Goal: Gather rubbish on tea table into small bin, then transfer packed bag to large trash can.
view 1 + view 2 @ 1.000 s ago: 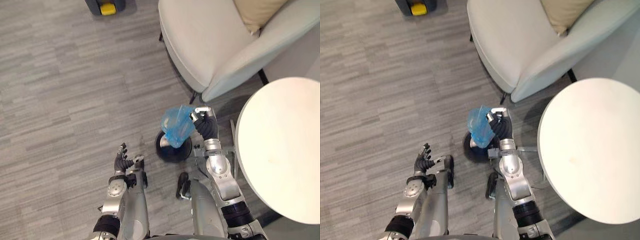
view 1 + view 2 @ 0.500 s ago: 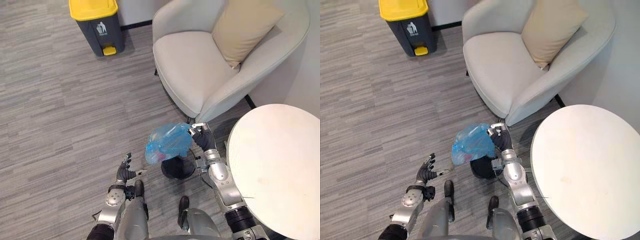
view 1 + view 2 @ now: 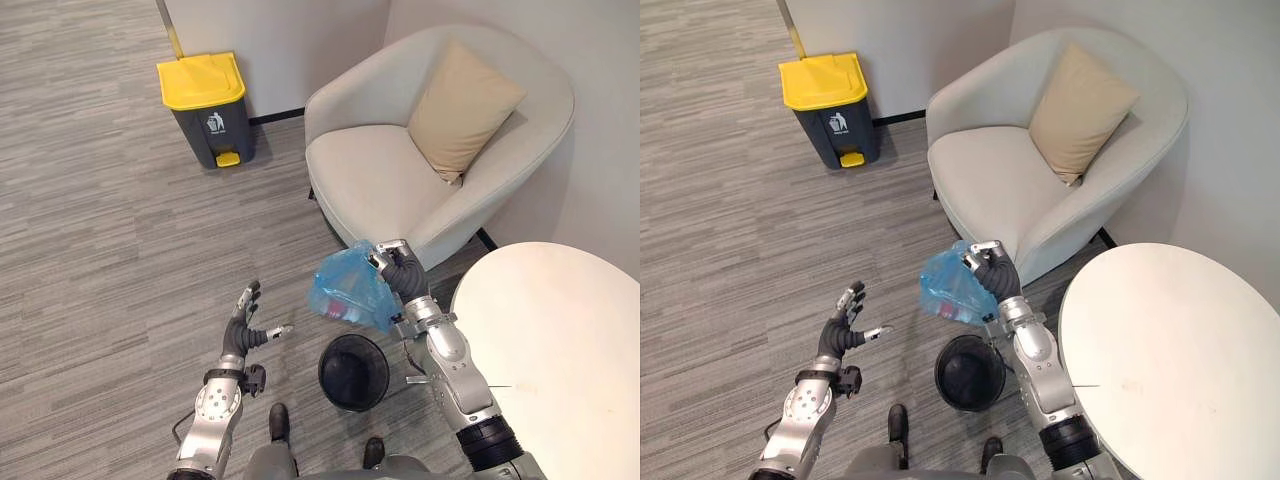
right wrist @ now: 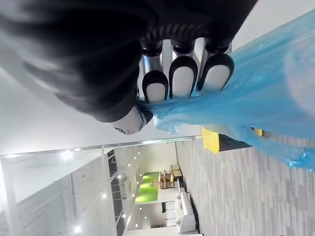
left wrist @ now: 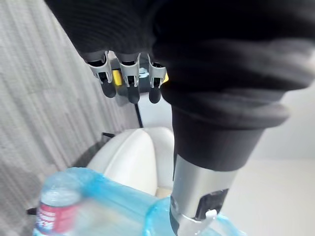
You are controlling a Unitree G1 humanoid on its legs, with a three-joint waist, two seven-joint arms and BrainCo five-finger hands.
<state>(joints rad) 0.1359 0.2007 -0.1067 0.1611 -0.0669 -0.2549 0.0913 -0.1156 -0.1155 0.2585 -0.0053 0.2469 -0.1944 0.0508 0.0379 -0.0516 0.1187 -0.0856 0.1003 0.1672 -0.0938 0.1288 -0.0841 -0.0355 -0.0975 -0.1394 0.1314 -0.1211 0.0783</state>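
Left hand (image 5: 129, 73): fingers extended, nothing held. Past them, blue bag (image 5: 113, 206) with red-labelled bottle (image 5: 54, 205) inside. Pale armchair (image 5: 133, 157) behind bag. Grey striped floor (image 5: 34, 98).

bag (image 3: 348, 290) hangs above small bin (image 3: 354, 373), armchair (image 3: 385, 180) behind, table (image 3: 565, 345) right, trash can (image 3: 206, 120) far left.

The left hand (image 3: 241, 333) and right hand (image 3: 398, 270) look alike: silver fingers (image 5: 129, 73) ending in dark tips, with the back and wrist under a dark ribbed cover (image 4: 74, 54). Seen close, the right hand's fingertips (image 4: 183, 81) carry pale oval pads rimmed in black. The left thumb (image 5: 197, 196) is a smooth silver cylinder with a small dark inset panel. Behind each wrist the arm is made of rounded silver-grey shells. The left arm (image 3: 210, 430) has a round disc just behind the wrist, and the right arm (image 3: 455, 372) has a black band far behind the hand.
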